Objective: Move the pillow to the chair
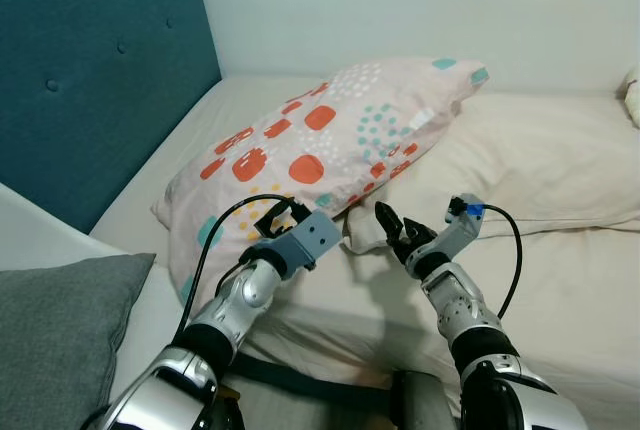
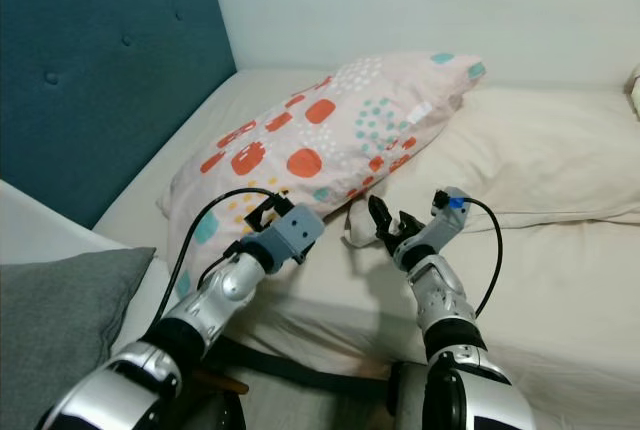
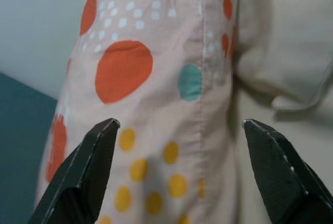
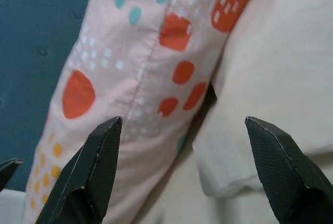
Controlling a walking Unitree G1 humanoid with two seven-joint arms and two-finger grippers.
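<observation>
A pale pink pillow [image 1: 330, 135] with orange, teal and yellow spots lies slanted on the bed, its near corner toward me. My left gripper [image 1: 283, 212] is open right at the pillow's near end, and the spotted cover [image 3: 156, 104] fills the space ahead of its fingers. My right gripper [image 1: 397, 222] is open too, just right of that corner, near the seam where the spotted pillow [image 4: 151, 62] meets a plain cream pillow [image 4: 270, 78]. Neither gripper holds anything.
The cream pillow [image 1: 530, 160] lies on the bed to the right, partly under the spotted one. A teal padded headboard [image 1: 90, 60] stands at the left, and a white wall at the back. A grey cushion [image 1: 60, 330] sits at the near left. The beige sheet [image 1: 580, 290] spreads at right.
</observation>
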